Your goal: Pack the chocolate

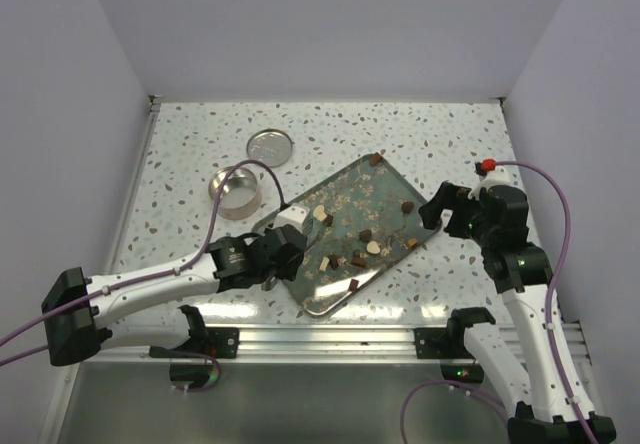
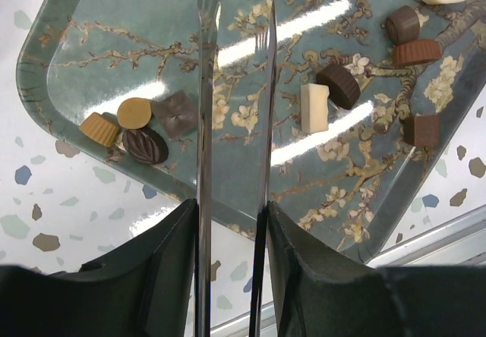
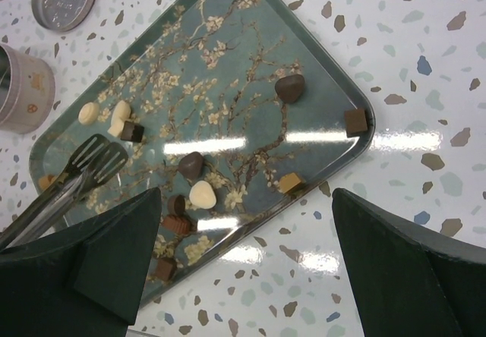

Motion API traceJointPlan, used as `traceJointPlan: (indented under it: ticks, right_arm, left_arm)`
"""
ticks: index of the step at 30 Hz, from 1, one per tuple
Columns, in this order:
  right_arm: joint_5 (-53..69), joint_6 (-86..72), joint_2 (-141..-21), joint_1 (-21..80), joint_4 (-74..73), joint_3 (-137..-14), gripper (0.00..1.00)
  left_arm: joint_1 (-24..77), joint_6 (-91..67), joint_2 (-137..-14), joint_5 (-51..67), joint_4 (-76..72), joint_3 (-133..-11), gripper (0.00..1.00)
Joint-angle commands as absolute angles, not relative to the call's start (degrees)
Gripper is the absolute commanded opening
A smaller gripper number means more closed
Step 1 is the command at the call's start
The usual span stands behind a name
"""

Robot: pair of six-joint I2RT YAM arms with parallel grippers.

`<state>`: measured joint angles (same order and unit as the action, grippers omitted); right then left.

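Many small brown, tan, cream chocolates

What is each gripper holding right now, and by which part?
Left gripper holds the metal tweezers by their rear end, tips empty above the tray. Right gripper is open, holding nothing.

The surface is a white speckled top flecked with grey, brown and blue chips, glossy enough to carry bright streaks of reflected light. Plain pale walls with a faint lavender tint enclose it on three sides: a back wall, a left wall and a right wall. Along the near edge runs a silver metal rail, with a dull grey area below it, floor or shelf unclear.
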<state>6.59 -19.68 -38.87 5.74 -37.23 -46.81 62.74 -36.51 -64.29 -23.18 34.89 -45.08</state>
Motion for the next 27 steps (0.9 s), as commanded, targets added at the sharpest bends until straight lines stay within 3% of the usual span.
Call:
traceJointPlan:
  ticks: [1,27]
  right_arm:
    - [6.0,-19.1,-39.1,6.0,-37.9,-48.7,0.97]
    - [5.7,-18.3,-39.6,6.0,-38.9,-49.1,0.97]
  left_arm:
    - [61.2,-34.3,-65.3,-23.9,30.2,-44.9,0.44]
    - [56.3,-28.3,-70.0,-20.2,24.0,-47.0,0.40]
